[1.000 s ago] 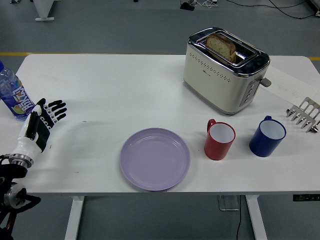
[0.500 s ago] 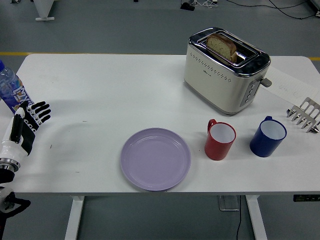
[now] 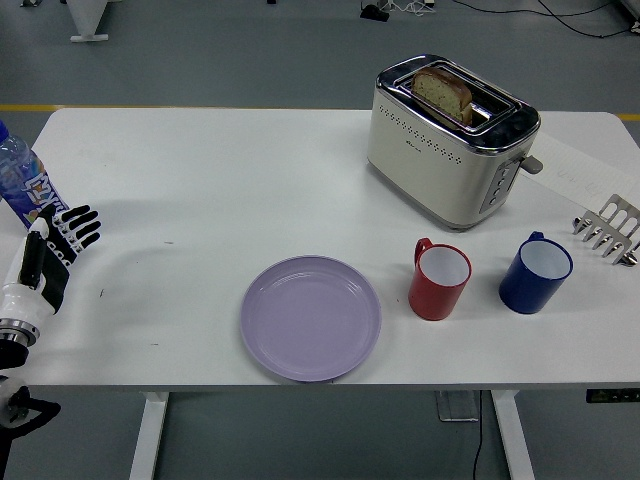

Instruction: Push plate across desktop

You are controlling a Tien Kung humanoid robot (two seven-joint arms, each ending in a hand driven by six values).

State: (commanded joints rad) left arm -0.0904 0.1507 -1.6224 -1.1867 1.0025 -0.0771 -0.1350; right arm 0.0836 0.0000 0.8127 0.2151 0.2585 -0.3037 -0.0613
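Observation:
A round lilac plate lies flat on the white table, near the front edge and a little left of centre. My left hand hovers at the table's far left edge, well away from the plate, fingers spread and holding nothing. It sits just in front of a water bottle. The right hand does not show in the picture.
A blue-labelled water bottle stands at the left edge behind my hand. A cream toaster with a bread slice stands at the back right. A red mug and a blue mug stand right of the plate. A metal rack lies at far right.
My left hand drew back to the left and slightly toward me from one second ago, then held still over the last half second. The plate has not moved.

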